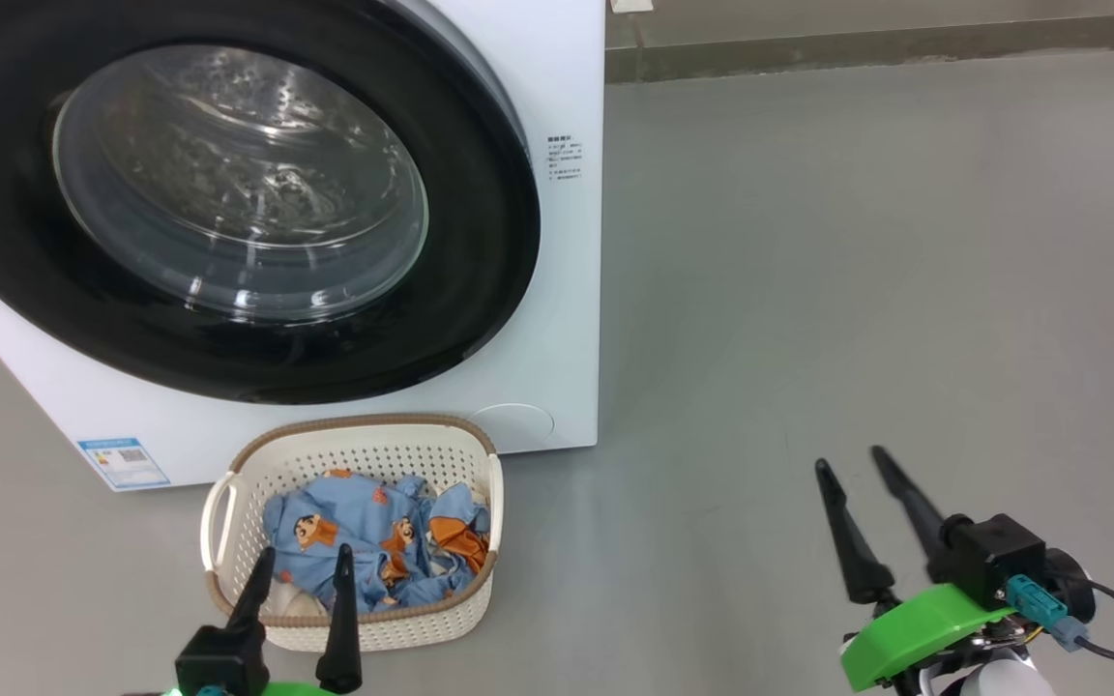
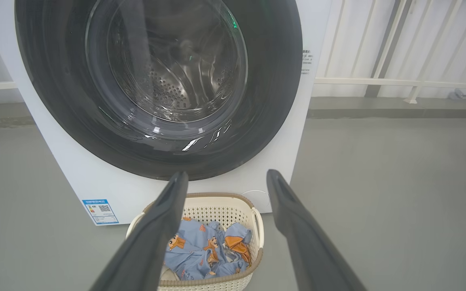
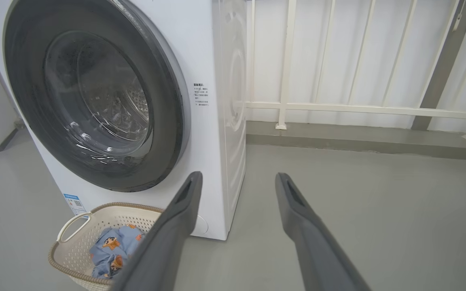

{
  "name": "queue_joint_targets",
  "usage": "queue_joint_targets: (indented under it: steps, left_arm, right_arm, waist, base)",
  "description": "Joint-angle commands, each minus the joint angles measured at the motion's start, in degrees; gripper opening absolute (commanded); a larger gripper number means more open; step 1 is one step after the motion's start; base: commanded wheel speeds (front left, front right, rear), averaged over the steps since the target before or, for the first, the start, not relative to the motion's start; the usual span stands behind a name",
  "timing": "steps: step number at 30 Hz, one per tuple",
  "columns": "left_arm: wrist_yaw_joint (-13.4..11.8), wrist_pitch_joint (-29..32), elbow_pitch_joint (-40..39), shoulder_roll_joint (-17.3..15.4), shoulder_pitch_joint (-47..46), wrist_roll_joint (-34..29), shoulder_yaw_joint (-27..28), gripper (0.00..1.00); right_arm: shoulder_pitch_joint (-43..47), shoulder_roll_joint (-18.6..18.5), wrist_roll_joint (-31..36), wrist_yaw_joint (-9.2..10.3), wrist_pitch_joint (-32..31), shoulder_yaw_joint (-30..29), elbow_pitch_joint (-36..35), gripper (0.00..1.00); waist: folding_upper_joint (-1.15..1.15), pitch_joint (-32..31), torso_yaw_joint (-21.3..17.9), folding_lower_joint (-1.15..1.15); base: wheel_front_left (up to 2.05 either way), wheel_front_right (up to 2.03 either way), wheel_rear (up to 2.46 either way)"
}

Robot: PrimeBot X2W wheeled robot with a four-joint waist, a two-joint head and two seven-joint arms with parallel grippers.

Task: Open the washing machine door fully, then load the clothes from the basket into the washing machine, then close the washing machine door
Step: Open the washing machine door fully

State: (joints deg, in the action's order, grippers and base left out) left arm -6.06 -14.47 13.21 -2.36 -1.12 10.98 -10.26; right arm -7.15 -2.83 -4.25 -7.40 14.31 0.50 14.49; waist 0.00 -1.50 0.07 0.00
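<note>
Head view: my left gripper (image 1: 306,553) and right gripper (image 1: 848,458) spread wide, holding nothing; left one near the basket (image 1: 364,454) of clothes (image 1: 354,522), washing machine door (image 1: 480,242) shut.

The washing machine door (image 1: 238,184) is cropped at top left; the sticker (image 1: 565,158) beside it is illegible.

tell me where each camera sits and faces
Head view: robot's head, looking down at washing machine door and basket; left claw, right claw show.
Left wrist view: left wrist, facing the door squarely; its fingers show.
Right wrist view: right wrist, facing the door obliquely, railing beyond; its fingers show.
Shared: door and basket in all.
</note>
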Motion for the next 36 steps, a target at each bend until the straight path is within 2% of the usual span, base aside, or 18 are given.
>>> queue_joint_targets:
  steps: [1, 4, 7, 11, 16, 20, 24, 29, 36]
  left_arm:
    - [-0.42, -0.52, -1.03, -0.52, -1.72, 0.1, 1.74, 1.0]
    - [-0.62, -0.52, -1.05, -0.52, -1.8, 0.3, 1.71, 1.0]
    - [-0.65, -0.52, -1.18, -0.52, -2.0, 2.06, 1.73, 1.0]
    - [-0.45, -0.52, -1.42, -0.52, -2.44, 2.35, 1.09, 1.0]
    - [-0.64, -0.52, -2.1, -0.52, -3.92, 2.29, -0.23, 1.0]
    - [-1.11, -0.52, -3.43, -0.52, -5.48, 2.99, -1.04, 1.0]
    - [-1.58, -0.52, -6.47, -0.52, -7.22, 4.5, -2.33, 1.0]
    - [-2.31, -0.52, -8.05, -0.52, -9.63, 5.91, -4.73, 1.0]
    - [-3.16, -0.52, -8.28, -0.52, -11.99, 6.91, -7.51, 1.0]
  right_arm:
    - [-2.07, -0.05, -0.82, -0.09, 0.69, 1.83, -1.32, 0.0]
    - [-2.25, -0.05, -3.69, -0.09, 0.69, 2.11, -0.81, 0.0]
    - [-2.69, -0.05, -10.44, -0.09, 0.69, 1.81, 0.81, 0.0]
    - [-4.4, -0.05, -23.11, -0.09, 0.69, 2.37, 4.66, 0.0]
    - [-9.3, -0.05, -43.23, -0.09, 0.69, 3.4, 10.64, 0.0]
    - [-14.88, -0.05, -52.67, -0.09, -1.2, 3.49, 14.25, 0.0]
    - [-21.06, -0.7, -56.19, -0.09, -5.83, -0.19, 15.92, 0.0]
    - [-29.47, -4.43, -59.59, -0.09, -13.07, -4.69, 14.59, 0.0]
    - [-38.79, -7.12, -59.75, -0.09, -19.78, -6.45, 14.47, 0.0]
  waist:
    - [0.0, 0.14, 0.13, 0.0]
    - [0.0, 0.55, 0.46, 0.0]
    - [0.0, 1.19, 1.05, 0.0]
    - [0.0, 2.37, 2.18, 0.0]
    - [0.0, 5.32, 4.4, 0.0]
    - [0.0, 8.12, 6.22, 0.0]
    - [0.0, 11.41, 8.45, 0.0]
    - [0.0, 16.23, 11.67, 0.0]
    - [0.0, 20.47, 14.34, 0.0]
  base:
    - [0.0, 0.0, 0.0]
    - [0.0, 0.0, 0.0]
    - [0.0, 0.0, 0.0]
    - [0.0, 0.0, 0.0]
    - [0.0, 0.0, 0.0]
    - [0.0, 0.0, 0.0]
    - [0.0, 0.0, 0.0]
    - [0.0, 0.0, 0.0]
    - [0.0, 0.0, 0.0]
